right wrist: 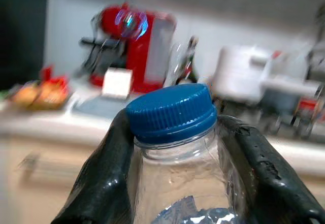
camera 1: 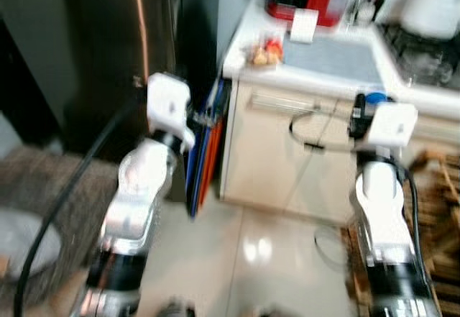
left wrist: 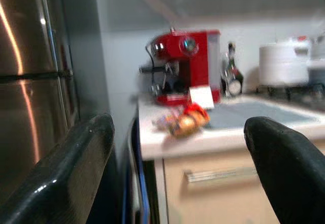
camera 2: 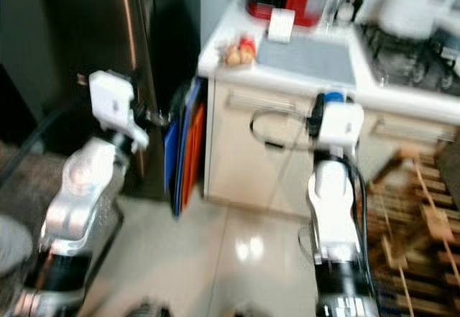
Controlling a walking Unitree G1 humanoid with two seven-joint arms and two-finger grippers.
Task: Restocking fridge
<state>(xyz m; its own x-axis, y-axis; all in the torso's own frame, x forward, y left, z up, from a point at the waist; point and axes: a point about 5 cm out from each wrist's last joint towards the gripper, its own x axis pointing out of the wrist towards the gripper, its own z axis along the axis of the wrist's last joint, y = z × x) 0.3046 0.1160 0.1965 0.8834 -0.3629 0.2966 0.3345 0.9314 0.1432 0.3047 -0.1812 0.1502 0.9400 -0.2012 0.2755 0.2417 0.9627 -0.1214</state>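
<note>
My right gripper is shut on a clear plastic bottle with a blue cap, held upright in front of the cream cabinet. The cap pokes up beside the right wrist in the eye views. A dark steel fridge stands at the left with its door closed. My left gripper is open with nothing between its fingers, raised near the gap between fridge and cabinet. The frames are blurred.
On the white counter stand a red coffee machine, a snack packet and a white pot. Blue and orange boards lean between fridge and cabinet. A wooden rack sits at the right, a grey rug at the left.
</note>
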